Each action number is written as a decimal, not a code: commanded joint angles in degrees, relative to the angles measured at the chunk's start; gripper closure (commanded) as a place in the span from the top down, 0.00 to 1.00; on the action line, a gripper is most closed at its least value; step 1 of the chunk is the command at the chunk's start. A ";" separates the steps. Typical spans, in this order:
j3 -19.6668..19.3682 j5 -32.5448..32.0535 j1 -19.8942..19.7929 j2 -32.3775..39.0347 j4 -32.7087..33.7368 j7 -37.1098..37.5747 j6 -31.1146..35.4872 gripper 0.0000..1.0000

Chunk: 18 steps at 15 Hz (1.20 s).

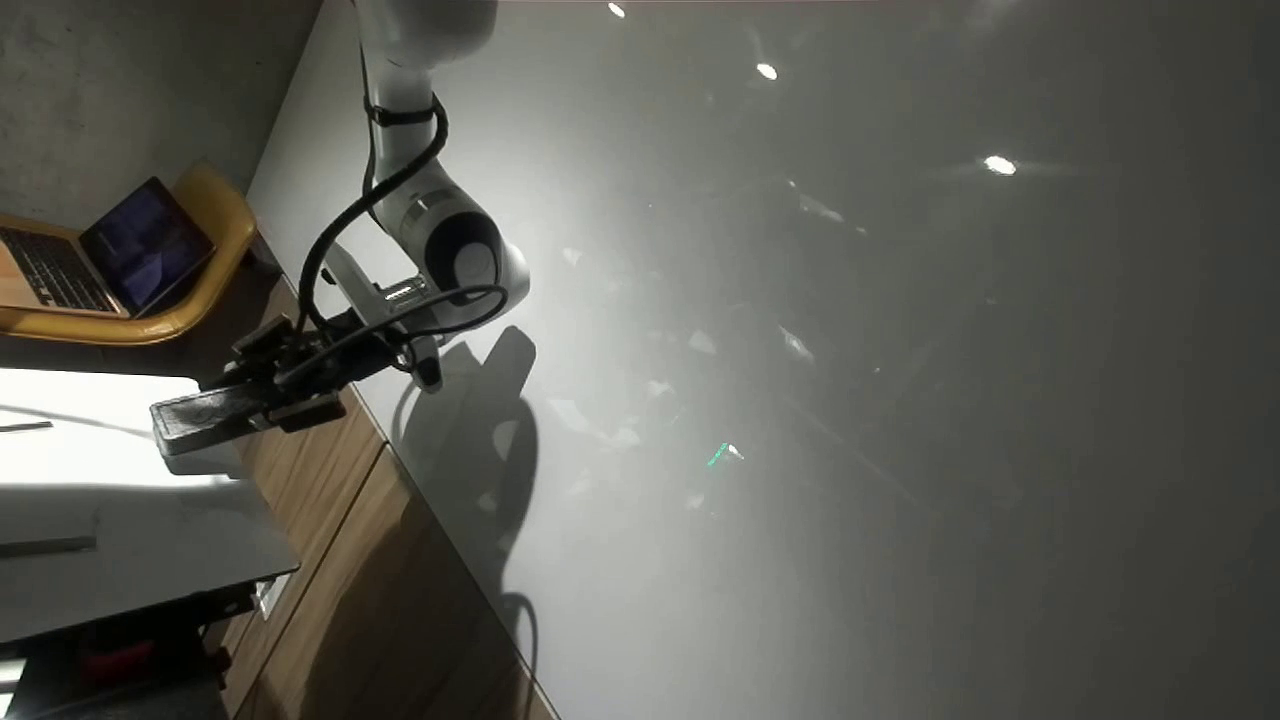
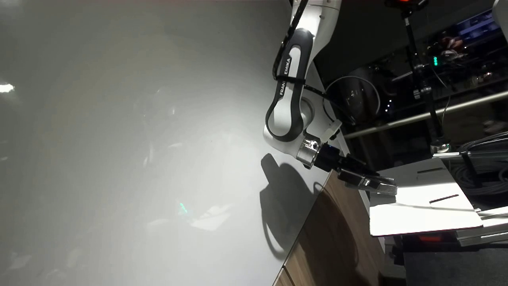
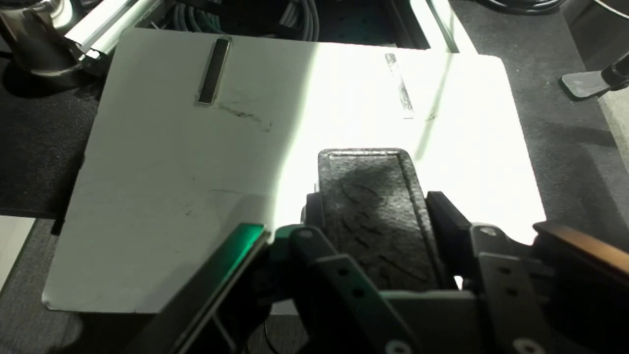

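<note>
My gripper [image 3: 377, 216] is shut on a dark, worn rectangular block [image 3: 368, 179] that looks like a whiteboard eraser. Its scuffed, marked face shows in the wrist view, with one finger pressed on each long side. The block sticks out past the fingertips. In both exterior views the gripper [image 1: 285, 380] [image 2: 357, 169] holds the block [image 1: 205, 418] [image 2: 385, 187] out beyond the edge of a large pale surface. The block is over or in front of a white panel [image 3: 162, 157] with two dark strips. I cannot tell whether the block touches the panel.
The large glossy pale surface [image 1: 800, 560] fills much of both exterior views, with wood-grain panels [image 1: 330, 500] along its edge. A yellow chair [image 1: 225, 225] holds an open laptop [image 1: 145, 245]. Metal rails [image 2: 488, 228] and cables [image 2: 488, 171] lie beside the white panel.
</note>
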 commanded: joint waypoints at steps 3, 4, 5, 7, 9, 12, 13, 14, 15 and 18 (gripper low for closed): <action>1.06 -0.64 -0.10 3.10 4.24 0.47 -4.92 0.56; 1.15 -0.76 -0.02 3.48 4.58 0.42 -5.55 0.39; 1.24 -0.94 0.05 3.83 4.88 0.31 -6.22 0.39; 1.32 -1.17 0.09 4.56 5.32 0.14 -7.34 0.44; 1.38 -1.49 0.11 5.07 5.59 0.06 -8.08 0.50; 1.39 -1.94 0.17 5.33 5.66 0.05 -8.84 0.87; 1.39 -2.03 0.16 5.32 5.57 0.01 -8.96 0.93; 1.39 -2.09 0.16 5.29 5.46 -0.02 -8.97 0.99; 1.39 -2.16 0.14 5.27 5.37 -0.08 -8.95 1.00; 1.39 -2.33 0.09 5.01 5.00 -0.27 -8.71 1.00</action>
